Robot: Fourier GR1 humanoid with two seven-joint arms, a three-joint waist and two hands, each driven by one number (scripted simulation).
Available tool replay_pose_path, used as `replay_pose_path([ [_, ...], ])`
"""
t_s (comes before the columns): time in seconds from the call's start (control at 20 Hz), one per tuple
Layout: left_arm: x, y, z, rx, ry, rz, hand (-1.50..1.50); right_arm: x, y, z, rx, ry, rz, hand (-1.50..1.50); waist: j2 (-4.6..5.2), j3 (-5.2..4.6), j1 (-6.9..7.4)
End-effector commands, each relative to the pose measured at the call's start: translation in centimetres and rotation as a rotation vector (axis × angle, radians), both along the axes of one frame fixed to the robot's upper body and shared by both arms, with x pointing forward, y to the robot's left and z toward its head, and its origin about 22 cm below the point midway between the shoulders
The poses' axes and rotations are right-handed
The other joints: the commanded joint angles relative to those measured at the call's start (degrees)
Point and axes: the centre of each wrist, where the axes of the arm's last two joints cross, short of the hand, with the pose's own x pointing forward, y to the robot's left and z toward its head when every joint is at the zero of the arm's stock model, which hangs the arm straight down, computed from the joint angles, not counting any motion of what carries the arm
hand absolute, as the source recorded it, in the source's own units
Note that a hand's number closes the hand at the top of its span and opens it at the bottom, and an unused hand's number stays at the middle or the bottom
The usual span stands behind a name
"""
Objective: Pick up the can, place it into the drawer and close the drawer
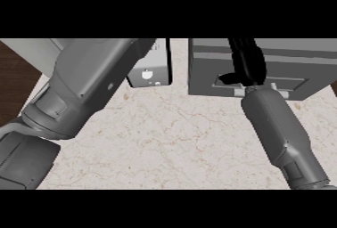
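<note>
No can shows anywhere in the head view. The grey drawer unit (204,67) stands at the upper right of the counter, with a recessed front panel and a pale handle (284,92) at its lower edge. My right hand (245,60) lies over the unit's front, fingers straight and pointing away from me, thumb (228,78) out to the left, just above the handle. Nothing shows in that hand. My left forearm (85,84) crosses the left side and runs out at the top; its hand is out of view.
A small grey box (151,73) with white marks stands left of the drawer unit, partly behind my left forearm. The pale marble counter (171,142) fills the middle. Dark wood floor (13,80) shows past the counter's left edge.
</note>
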Motion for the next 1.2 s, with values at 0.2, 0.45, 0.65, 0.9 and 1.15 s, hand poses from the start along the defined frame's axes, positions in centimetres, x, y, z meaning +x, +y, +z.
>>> replay_pose_path([
  [0.2, 0.1, 2.9, 0.5, 0.004, 0.01, -0.016, -1.5, 2.3, 1.2, 0.5, -0.021, -0.072, -0.038, -1.5, 0.45, 0.04, 1.21],
  [0.45, -0.4, 4.1, -0.2, 0.001, 0.017, -0.033, -1.5, 4.2, 0.6, 4.6, -0.021, -0.083, -0.06, -1.5, 0.24, 0.01, 2.84],
  [0.65, -0.5, 4.9, -0.8, 0.02, 0.019, -0.019, -1.5, 5.1, 2.1, 7.1, 0.003, -0.11, -0.05, -1.5, 0.71, 0.02, 3.44],
  [0.9, -1.2, 6.0, -2.1, 0.002, 0.026, -0.029, -1.5, 5.1, 1.3, 6.9, 0.075, -0.116, -0.014, -1.5, 0.47, 0.1, 3.38],
  [1.15, -1.4, 8.1, -1.5, -0.005, 0.012, -0.031, -1.5, 5.4, 2.0, 8.3, 0.17, -0.142, 0.04, -1.5, 0.47, 0.11, 3.38],
])
